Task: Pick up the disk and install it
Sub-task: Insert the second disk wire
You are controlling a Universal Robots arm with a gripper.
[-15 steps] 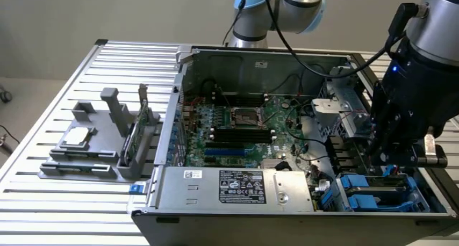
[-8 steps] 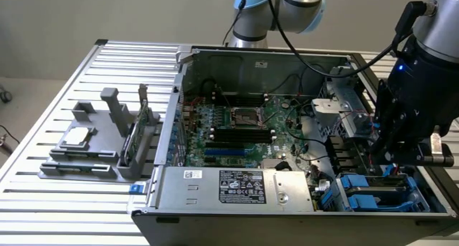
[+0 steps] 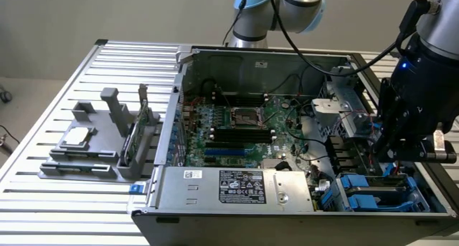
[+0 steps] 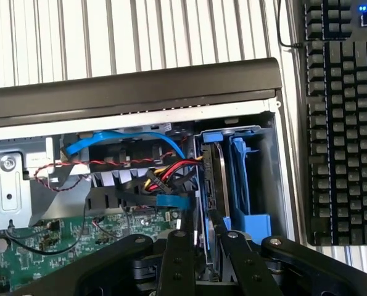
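Black finger linkages of the gripper (image 4: 217, 237) fill the near edge of the wrist view, and their tips point down toward the disk (image 4: 213, 176), which stands on edge in the blue drive bay (image 4: 245, 185) at the corner of the open computer case (image 3: 287, 216). By the look of it the fingers hang clear above the bay, drawn in narrow but not gripping the disk.

In the exterior view the gripper (image 3: 409, 152) hangs over the same corner, above the blue carriers (image 3: 377, 192), just beside the power supply (image 3: 240, 187) with its black-and-white label.

Doing this step well seems a matter of keeping the disk square to the bay's rails, so that the carrier frame slides rather than jams, and of pressing straight along the slot. Red, yellow and blue cables (image 4: 164, 179) lie just beside the bay, and they could snag or be pinched if the disk tilts toward them.

What shows of the disk is a dark, thin metal edge with a blue plastic frame capping its far end; its label face is turned away.
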